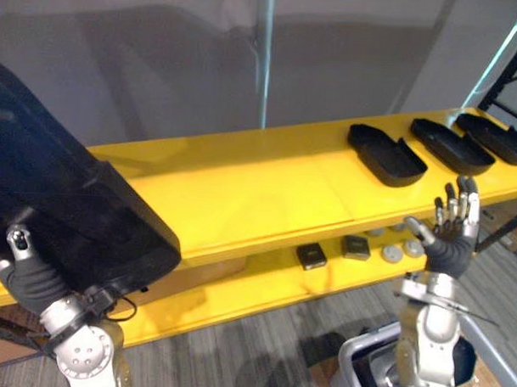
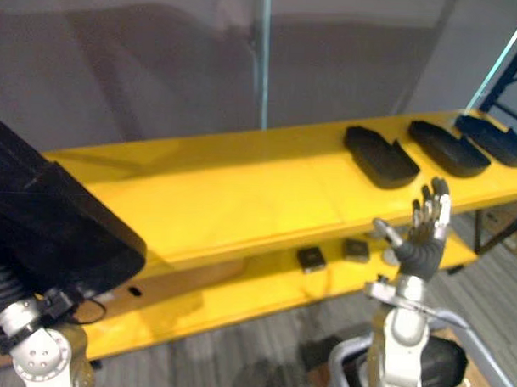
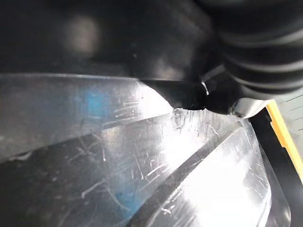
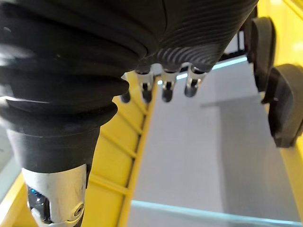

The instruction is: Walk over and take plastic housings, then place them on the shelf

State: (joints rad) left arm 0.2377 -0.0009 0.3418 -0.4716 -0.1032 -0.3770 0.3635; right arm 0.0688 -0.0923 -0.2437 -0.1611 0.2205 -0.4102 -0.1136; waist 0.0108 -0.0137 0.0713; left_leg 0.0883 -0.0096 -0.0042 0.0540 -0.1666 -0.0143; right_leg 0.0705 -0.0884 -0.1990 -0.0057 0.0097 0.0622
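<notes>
Nearest us, a grey bin [image 1: 355, 354] sits on the floor in front of the yellow shelf [image 1: 258, 193]. Above the bin, the right hand [image 1: 450, 243] is raised before the shelf's front edge, its fingers [image 1: 462, 201] straight and spread, holding nothing. Over at the shelf's left end, the left hand [image 1: 30, 279] is under a large black housing [image 1: 63, 204], carried just in front of the shelf; its fingers are closed on it, holding it. On the shelf's lower level lie two small black boxes [image 1: 311, 256] and some grey discs [image 1: 394, 252]. On the top level, right end, three black housings [image 1: 386, 153] lie side by side.
</notes>
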